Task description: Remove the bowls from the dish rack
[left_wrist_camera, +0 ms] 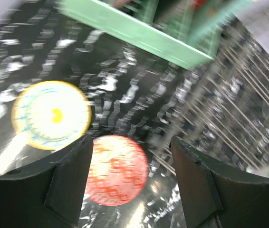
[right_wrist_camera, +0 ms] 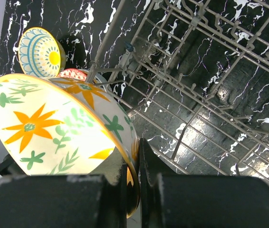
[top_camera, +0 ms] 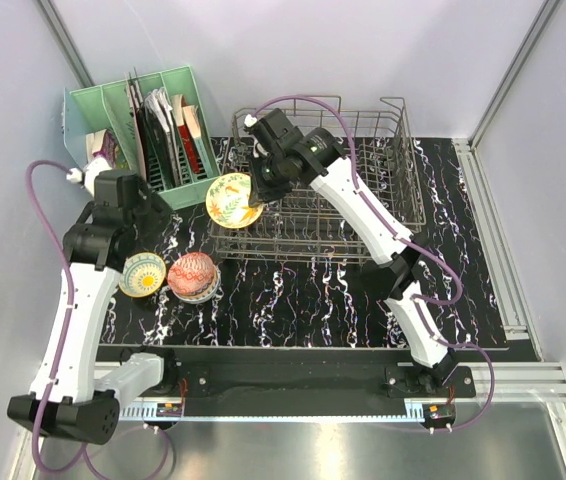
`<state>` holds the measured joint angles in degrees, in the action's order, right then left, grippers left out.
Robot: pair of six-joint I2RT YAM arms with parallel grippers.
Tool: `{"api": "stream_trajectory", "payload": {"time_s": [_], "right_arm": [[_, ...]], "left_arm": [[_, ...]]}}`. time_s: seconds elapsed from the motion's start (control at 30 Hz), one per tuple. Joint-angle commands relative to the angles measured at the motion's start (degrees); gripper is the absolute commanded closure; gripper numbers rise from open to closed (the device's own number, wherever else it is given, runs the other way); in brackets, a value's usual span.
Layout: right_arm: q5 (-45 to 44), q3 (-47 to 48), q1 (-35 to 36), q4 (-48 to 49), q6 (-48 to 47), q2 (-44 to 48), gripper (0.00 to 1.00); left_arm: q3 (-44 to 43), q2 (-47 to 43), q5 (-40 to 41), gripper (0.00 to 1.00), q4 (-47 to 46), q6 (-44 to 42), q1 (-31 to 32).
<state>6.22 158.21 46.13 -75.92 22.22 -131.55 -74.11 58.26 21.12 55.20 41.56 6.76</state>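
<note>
Our right hand (right_wrist_camera: 137,161) is clenched on the rim of the floral bowl (right_wrist_camera: 53,123), which is tilted at the left end of the dish rack (top_camera: 403,150). The coming move turns on one relation: the blue-patterned bowl (top_camera: 143,274) and the red-pink bowl (top_camera: 193,276) sit side by side on the table (top_camera: 303,300), at about 7 o'clock from the held one. Our left hand (left_wrist_camera: 132,141) hangs released above them, the nearer arm. We count three bowls and one wire rack, with no further bowl showing in it.
</note>
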Motion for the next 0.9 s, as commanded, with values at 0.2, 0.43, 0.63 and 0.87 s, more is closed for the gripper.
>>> {"api": "stream_trajectory", "payload": {"time_s": [0.2, 0.43, 0.63, 0.87], "right_arm": [[-3.05, -2.89, 0.28, 2.96, -0.95, 2.34, 1.00], [-3.67, -8.62, 0.28, 5.78, -0.25, 4.54, 1.00], [-3.67, -6.87, 0.36, 6.13, -0.07, 3.93, 1.00], [-4.20, -5.20, 0.28, 6.05, -0.33, 3.14, 1.00]], "left_arm": [[-1.83, 3.86, -25.84, 0.29, -15.39, -8.33, -0.09], [-1.66, 6.78, -33.78, 0.29, -17.41, -9.74, 2.64], [0.01, 10.12, -36.24, 0.29, -17.41, -10.80, 4.66], [0.98, 13.19, -36.16, 0.30, -17.14, -11.68, 6.15]]}}
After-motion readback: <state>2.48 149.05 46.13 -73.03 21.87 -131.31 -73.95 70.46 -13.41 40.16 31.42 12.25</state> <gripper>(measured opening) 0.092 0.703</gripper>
